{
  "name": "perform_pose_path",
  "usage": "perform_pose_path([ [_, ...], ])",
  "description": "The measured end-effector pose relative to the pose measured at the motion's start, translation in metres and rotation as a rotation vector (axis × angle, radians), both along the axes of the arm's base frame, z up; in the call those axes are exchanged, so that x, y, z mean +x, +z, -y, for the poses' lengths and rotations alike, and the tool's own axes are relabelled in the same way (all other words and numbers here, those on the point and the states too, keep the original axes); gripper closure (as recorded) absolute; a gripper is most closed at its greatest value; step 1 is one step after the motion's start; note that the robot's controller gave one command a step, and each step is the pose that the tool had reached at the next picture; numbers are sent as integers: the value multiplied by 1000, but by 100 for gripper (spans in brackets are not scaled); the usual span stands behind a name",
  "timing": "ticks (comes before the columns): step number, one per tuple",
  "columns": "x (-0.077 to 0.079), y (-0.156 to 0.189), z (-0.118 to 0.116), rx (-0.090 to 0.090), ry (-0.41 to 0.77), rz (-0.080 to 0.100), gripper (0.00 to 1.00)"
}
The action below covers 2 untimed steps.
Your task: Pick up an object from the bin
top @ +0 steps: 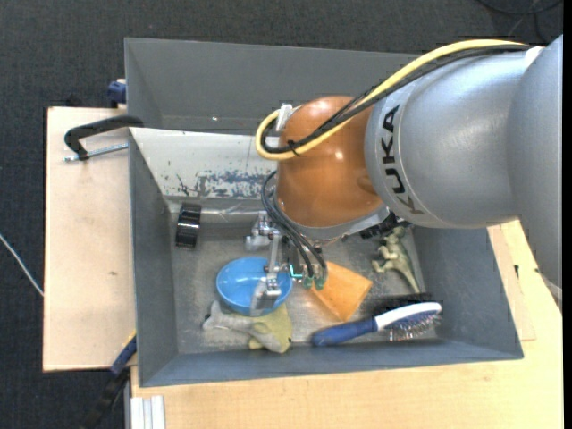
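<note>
In the camera view, the arm is reaching in from 3 o'clock and the gripper (273,280) is hanging low under its orange cover, near the middle of the bin (152,266). Its tip is sitting right at the 3 o'clock rim of a round blue bowl (243,286), so the bowl's body is lying toward 9 o'clock from it, touching or very nearly so. Whether the gripper is standing apart or together, I cannot tell; the cover and cables are crowding it.

An orange wedge (344,293) is lying just beside it toward 4 o'clock. A blue-handled brush (380,323) is lying beyond that, its long axis running roughly 8 to 2. An olive rag (273,331) is resting at 6 o'clock, against the bowl. By my judgement the bowl's near rim is offering the closest edge to pinch.
</note>
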<state>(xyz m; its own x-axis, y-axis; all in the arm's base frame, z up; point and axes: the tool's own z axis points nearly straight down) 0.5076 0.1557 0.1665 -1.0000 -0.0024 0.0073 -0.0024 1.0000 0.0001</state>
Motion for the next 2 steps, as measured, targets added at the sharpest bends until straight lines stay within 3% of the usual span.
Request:
perform_pose_path([
  [1, 2, -91, 14, 6, -137, 9, 0],
  [2, 2, -89, 12, 3, -136, 8, 0],
])
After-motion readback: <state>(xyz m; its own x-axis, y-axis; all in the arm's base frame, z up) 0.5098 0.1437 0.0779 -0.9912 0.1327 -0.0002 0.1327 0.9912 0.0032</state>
